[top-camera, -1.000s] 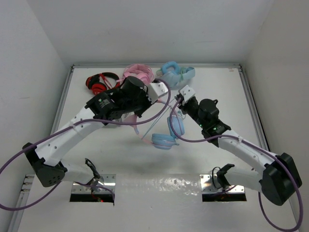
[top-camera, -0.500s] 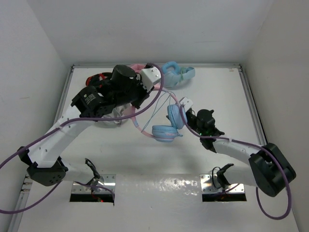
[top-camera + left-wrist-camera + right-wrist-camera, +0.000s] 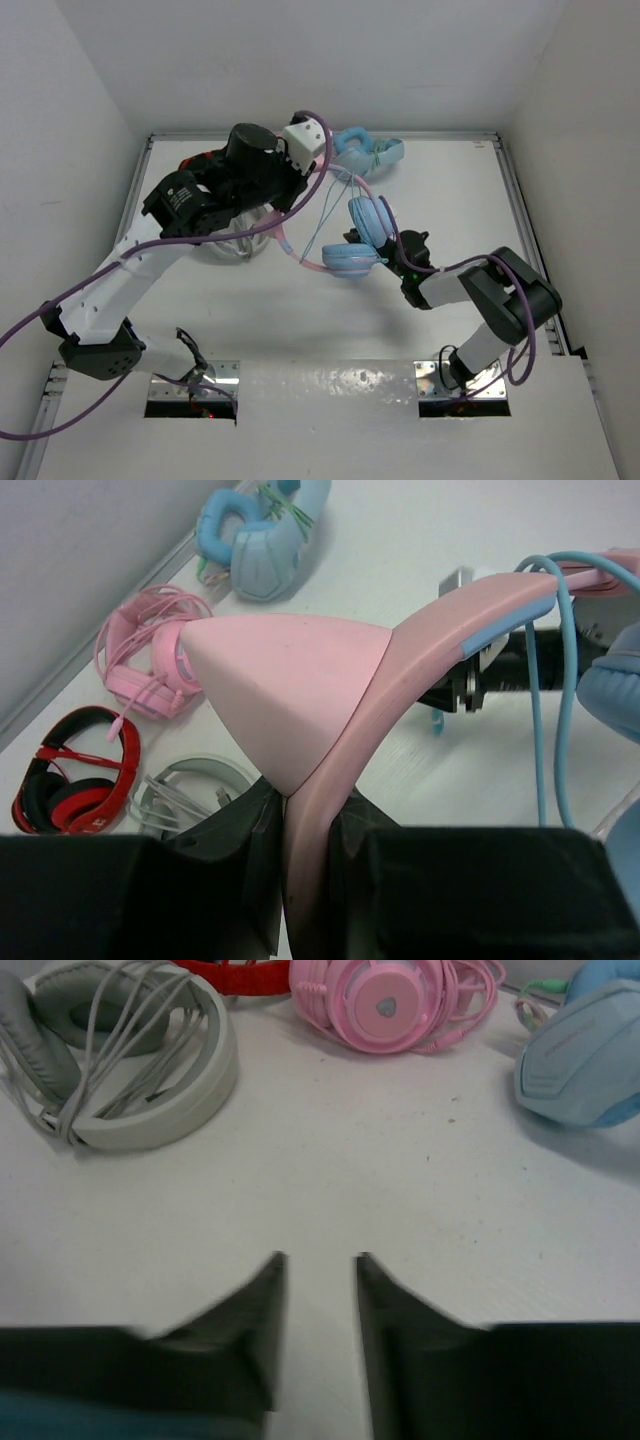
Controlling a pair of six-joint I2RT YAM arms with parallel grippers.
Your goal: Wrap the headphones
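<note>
The headphones [image 3: 362, 222] hang in the air over the middle of the table, with light blue earcups and a pink headband [image 3: 330, 680] that has a pink ear. My left gripper [image 3: 305, 805] is shut on the headband and holds it up; in the top view it [image 3: 282, 215] is left of the earcups. The thin teal cable [image 3: 548, 700] loops down loosely from the band [image 3: 322, 215]. My right gripper [image 3: 320, 1260] is open and empty, low over the table. In the top view it [image 3: 351, 238] is mostly hidden beneath the earcups.
An all-pink pair [image 3: 385, 995], a white-grey pair with cord [image 3: 130, 1070], a red-black pair [image 3: 70, 770] and an all-light-blue pair [image 3: 365, 150] lie along the back of the table. White walls close in the table's sides.
My left arm has lifted the headphones higher. My right arm has folded in, and its gripper has dropped from beside the cable to low under the earcups.
</note>
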